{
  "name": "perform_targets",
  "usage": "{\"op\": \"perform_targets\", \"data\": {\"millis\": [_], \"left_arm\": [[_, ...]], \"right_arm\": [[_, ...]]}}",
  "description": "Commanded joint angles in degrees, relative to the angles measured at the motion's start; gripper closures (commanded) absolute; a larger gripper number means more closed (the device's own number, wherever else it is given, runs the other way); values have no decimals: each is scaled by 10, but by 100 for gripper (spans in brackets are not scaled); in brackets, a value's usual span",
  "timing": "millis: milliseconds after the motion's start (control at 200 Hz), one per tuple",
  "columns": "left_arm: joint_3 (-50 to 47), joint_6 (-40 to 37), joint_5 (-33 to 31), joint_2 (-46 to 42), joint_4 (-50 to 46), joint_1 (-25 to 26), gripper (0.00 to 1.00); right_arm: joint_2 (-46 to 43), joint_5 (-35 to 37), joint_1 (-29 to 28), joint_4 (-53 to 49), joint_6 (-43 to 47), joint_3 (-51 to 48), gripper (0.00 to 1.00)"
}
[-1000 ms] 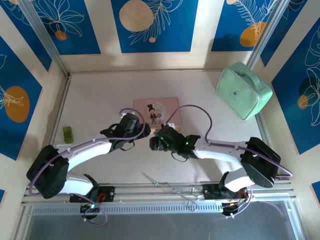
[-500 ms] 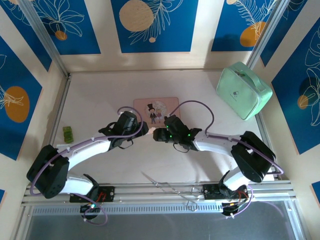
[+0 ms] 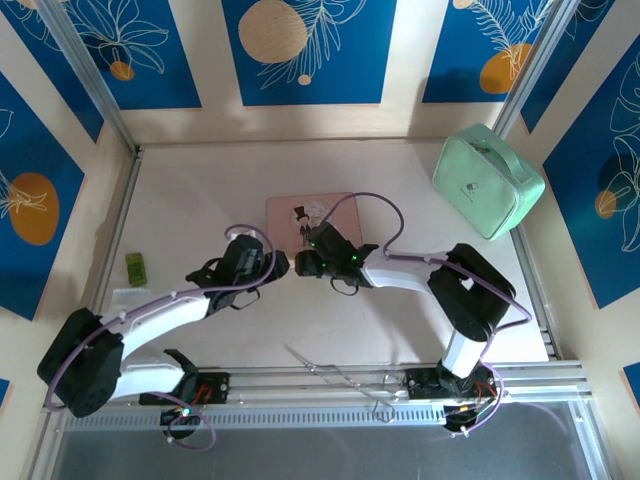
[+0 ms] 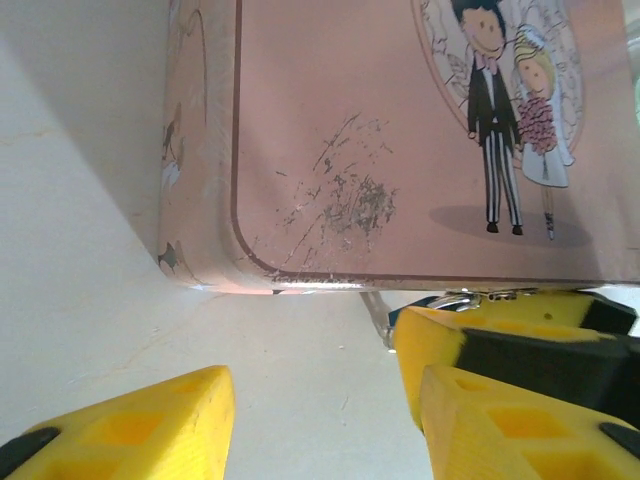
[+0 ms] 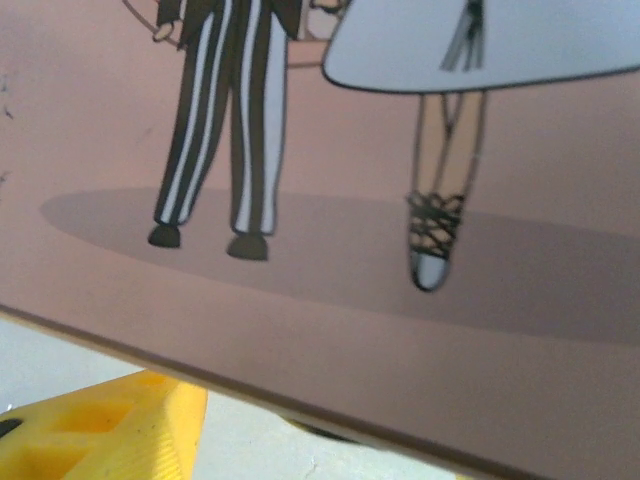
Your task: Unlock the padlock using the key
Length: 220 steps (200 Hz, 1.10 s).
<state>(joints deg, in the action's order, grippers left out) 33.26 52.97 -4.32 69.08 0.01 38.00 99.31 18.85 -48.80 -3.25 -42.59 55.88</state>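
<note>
The padlock (image 4: 428, 300) shows as a sliver of dark blue body with a silvery shackle (image 4: 376, 312), lying on the table at the near edge of the pink tin box (image 4: 400, 130). A yellow and black finger (image 4: 500, 345) of my right gripper covers most of it. My left gripper (image 4: 320, 430) stands open just in front of it, with bare table between its fingers. From above, the left gripper (image 3: 281, 265) and right gripper (image 3: 300, 266) nearly meet at the tin box (image 3: 310, 213). In the right wrist view one yellow finger (image 5: 100, 430) stands far to the left, open. The key is hidden.
A small green block (image 3: 135, 267) lies at the table's left edge. A mint green case (image 3: 488, 180) sits at the back right. The tin box (image 5: 350, 250) is very close to the right wrist camera. Metal rails (image 3: 330, 378) run along the near edge.
My right gripper has swung left and farther back to the tin's near edge. The left gripper drew slightly nearer and left, and the two now sit tip to tip.
</note>
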Motion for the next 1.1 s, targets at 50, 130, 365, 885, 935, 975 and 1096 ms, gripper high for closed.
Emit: {"op": "perform_targets", "data": {"millis": [50, 130, 365, 885, 935, 975, 1096], "left_arm": [[-30, 21, -22, -32, 23, 5, 49], [-40, 27, -19, -34, 31, 9, 50], [-47, 29, -21, -34, 36, 18, 51], [-54, 34, -15, -20, 59, 23, 51], [-54, 35, -15, -19, 60, 24, 51], [-54, 35, -15, -18, 61, 24, 51], [-56, 41, -14, -13, 70, 29, 51]], "right_arm": [[32, 41, -6, -70, 4, 38, 39], [36, 48, -9, -73, 5, 44, 39], [52, 62, -8, -116, -11, 75, 46], [55, 50, -8, -131, -6, 82, 63], [56, 50, -7, -141, -9, 86, 65], [55, 49, -8, -146, -10, 88, 67], [54, 41, -8, -151, -10, 88, 71]]}}
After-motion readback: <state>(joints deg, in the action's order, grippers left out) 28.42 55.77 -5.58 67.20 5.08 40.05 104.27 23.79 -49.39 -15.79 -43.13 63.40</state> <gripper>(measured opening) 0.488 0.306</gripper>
